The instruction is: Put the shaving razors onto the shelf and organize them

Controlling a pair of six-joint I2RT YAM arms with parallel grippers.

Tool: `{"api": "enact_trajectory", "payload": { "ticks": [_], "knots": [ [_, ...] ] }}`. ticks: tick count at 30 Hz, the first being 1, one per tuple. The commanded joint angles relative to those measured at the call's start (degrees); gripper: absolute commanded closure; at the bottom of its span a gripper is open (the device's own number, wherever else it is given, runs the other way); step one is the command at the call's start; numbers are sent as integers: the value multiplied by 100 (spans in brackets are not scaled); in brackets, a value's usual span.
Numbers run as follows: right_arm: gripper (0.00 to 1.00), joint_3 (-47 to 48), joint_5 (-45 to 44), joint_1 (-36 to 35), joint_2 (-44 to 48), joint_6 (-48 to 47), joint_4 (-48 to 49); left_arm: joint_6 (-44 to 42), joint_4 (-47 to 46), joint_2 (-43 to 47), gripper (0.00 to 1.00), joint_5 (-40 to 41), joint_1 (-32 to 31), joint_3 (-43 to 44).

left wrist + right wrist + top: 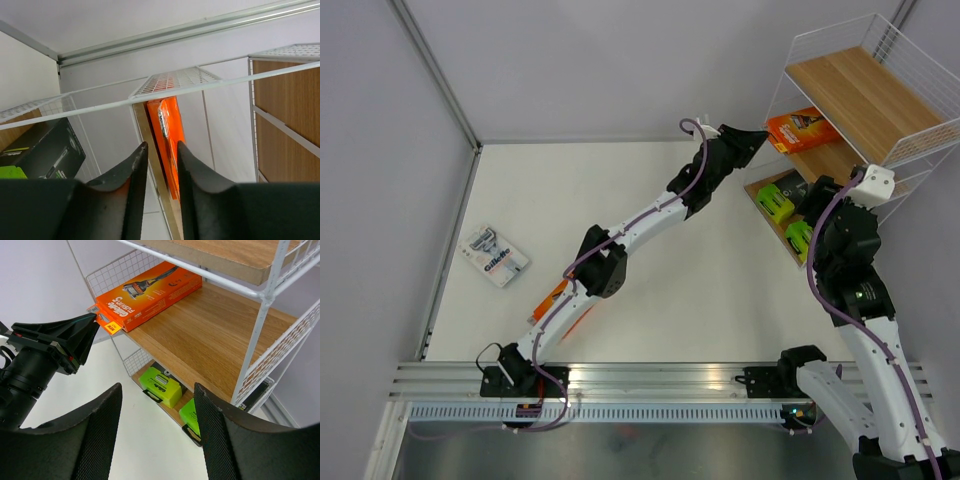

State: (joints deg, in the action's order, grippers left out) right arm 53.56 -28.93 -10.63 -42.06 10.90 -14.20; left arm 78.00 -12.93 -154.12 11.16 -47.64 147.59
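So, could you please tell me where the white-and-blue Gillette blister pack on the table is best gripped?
Probably across its two long edges, coming straight down from above: the white-and-blue Gillette blister pack lies flat on the white table, skewed, with nothing touching its sides.

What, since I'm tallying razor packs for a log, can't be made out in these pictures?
1. Orange pack on the near table: top view, the left arm covers most of it.
2. Lime-ended packs low in the shelf: top view, the right arm hides part.
3. Gillette blister pack: top view, print too small.
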Motion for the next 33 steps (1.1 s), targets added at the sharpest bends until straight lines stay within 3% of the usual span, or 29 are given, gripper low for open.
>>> {"api": "enact_trajectory", "payload": {
  "ticks": [1,5,7,12,16,18,20,24,25,27,33],
  "knots": [
    [34,102,158,17,5,9,75,-408,-175,294,63,-33,35,200],
    [33,251,439,17,-144,290,-91,-838,-17,821,33,-341,61,-316],
    [32,313,528,17,-197,430,-188,-917,18,1329,31,-684,97,-729],
    [29,427,1089,17,-197,703,-338,-1427,-754,2903,28,-800,132,-3233],
    [22,497,1624,9,-179,853,-417,-1656,-431,3958,26,-1062,360,-4438],
    [14,471,1959,17,-206,923,-382,-1691,87,4582,25,-1246,597,-5124],
    [11,375,2653,9,-311,993,-260,-1857,421,5056,25,-1283,773,-5920],
    [6,208,3805,-26,-574,1230,-31,-2235,1255,6863,22,-1081,1369,-7522],
    [5,164,4120,-53,-653,1266,126,-2236,1580,7183,18,-924,1476,-8056],
    [4,6,4263,-192,-707,1310,320,-2245,2290,8146,1,-712,1766,-8543],
    [3,-460,4387,-1183,-1224,1477,1146,-1869,3980,10216,0,-361,2390,-9880]
  ]
}}
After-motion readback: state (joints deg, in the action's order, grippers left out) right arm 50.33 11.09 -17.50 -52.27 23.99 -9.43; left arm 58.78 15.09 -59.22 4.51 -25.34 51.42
